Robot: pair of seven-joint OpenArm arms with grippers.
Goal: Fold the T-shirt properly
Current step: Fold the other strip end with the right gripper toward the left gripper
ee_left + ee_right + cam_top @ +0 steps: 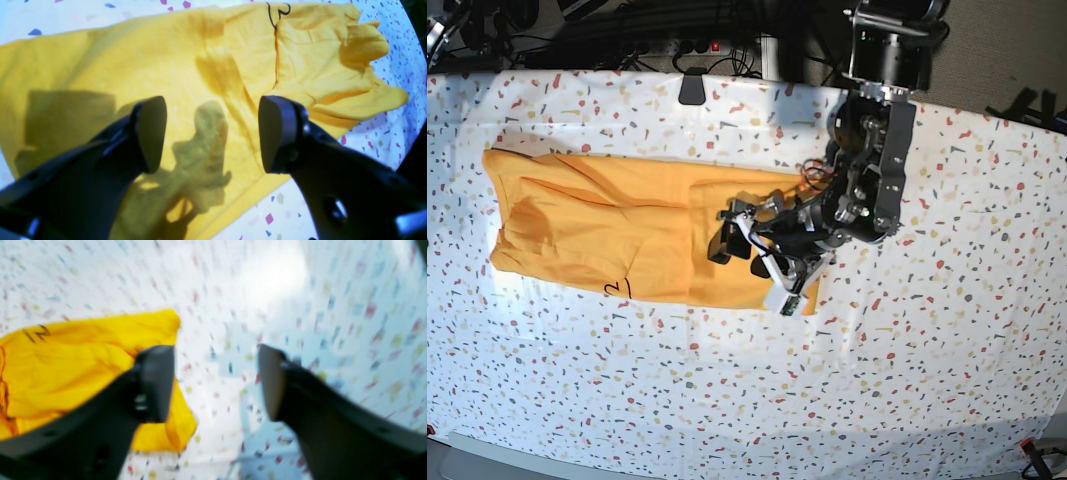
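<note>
The mustard-yellow T-shirt lies as a long, partly folded band across the left and middle of the table. Thin black lettering shows near its front edge. My left gripper hovers over the shirt's right part. In the left wrist view the left gripper is open above the T-shirt, with only flat fabric showing in the gap. A crumpled sleeve lies beyond it. In the blurred right wrist view my right gripper is open over bare cloth, and the T-shirt lies to its left. Only a small part of the right arm shows in the base view, at the top left corner.
A white tablecloth with coloured speckles covers the whole table. A black clip sits at the far edge. Cables and a power strip lie behind the table. The left arm's column stands at the back right.
</note>
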